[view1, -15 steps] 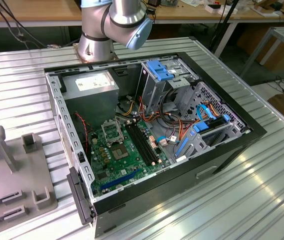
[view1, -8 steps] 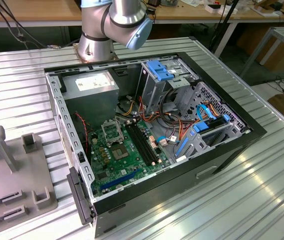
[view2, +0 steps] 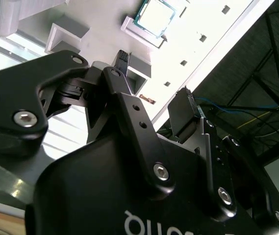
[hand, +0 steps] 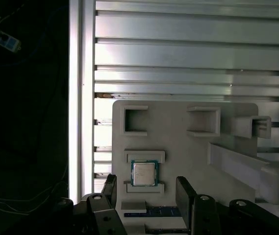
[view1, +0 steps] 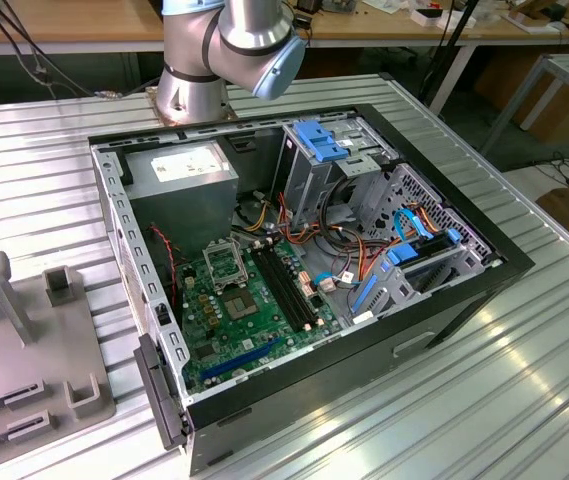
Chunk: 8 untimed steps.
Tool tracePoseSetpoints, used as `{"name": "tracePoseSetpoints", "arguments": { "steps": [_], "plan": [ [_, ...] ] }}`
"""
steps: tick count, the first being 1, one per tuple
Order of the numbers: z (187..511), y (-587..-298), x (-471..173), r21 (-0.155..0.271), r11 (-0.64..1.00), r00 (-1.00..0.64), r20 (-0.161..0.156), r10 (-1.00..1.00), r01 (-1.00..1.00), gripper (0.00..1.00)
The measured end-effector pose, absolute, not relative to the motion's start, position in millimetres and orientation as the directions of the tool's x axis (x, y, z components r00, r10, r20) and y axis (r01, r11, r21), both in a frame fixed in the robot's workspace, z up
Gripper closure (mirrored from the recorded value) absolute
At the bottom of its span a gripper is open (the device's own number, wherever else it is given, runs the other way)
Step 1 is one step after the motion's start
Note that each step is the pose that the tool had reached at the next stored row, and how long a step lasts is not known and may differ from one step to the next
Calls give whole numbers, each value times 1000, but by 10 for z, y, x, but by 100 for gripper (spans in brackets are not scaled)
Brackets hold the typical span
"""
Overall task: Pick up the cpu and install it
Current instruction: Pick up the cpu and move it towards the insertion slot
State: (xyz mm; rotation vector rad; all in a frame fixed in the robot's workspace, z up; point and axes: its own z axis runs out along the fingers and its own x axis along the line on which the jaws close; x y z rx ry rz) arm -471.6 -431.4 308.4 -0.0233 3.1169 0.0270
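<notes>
Your slatted metal table (view1: 524, 400) carries an open computer case (view1: 364, 372) lying on its side. The base of the arm (view1: 226, 50) rises behind it in the exterior view, and a grey fixture tray (view1: 4, 385) sits beside the case toward the exterior view's left. Inside the case the green board (view1: 214, 325) lies flat. Its square socket frame (view1: 226, 262) shows a hollow middle with, as far as you can judge from here, no chip seated in it. Over the tray, the gripper (hand: 146, 182) hangs with its two black fingers (hand: 184, 193) spread wide and nothing between them. In the first wrist view they stand one on each side of the pocket that holds the cpu (hand: 144, 173). The chip rests flat in that pocket, silver top up, between two raised lips of the tray and clear of both fingers. The second wrist view shows the same cpu (view2: 154, 14) lying untouched on the pale tray, beyond the parted fingertips. Read it as an early moment in your job: the pincer is lined up above the part, but the pickup is not yet made and the install is wholly undone. How close the fingertips stand to the tray's surface cannot be told from these views.
</notes>
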Motion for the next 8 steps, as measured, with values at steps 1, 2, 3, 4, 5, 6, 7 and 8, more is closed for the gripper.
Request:
{"name": "tracePoseSetpoints", "arguments": {
  "steps": [1,2,3,4,5,6,7,8],
  "plan": [
    [3082,-4314,-4716,17,1000,-1000,-25,-15,-15,40],
    [3081,-4314,-4716,17,1000,-1000,-25,-15,-15,40],
    [3081,-4315,-4716,17,1000,-1000,-25,-15,-15,40],
    [3081,-4317,-4716,17,1000,-1000,-25,-15,-15,40],
    [3080,-4322,-4716,17,1000,-1000,-25,-15,-15,40],
    [3080,-4325,-4716,17,1000,-1000,-25,-15,-15,40],
    [3079,-4328,-4716,17,1000,-1000,-25,-15,-15,40],
    [3079,-4330,-4716,17,1000,-1000,-25,-15,-15,40]
  ]
}}
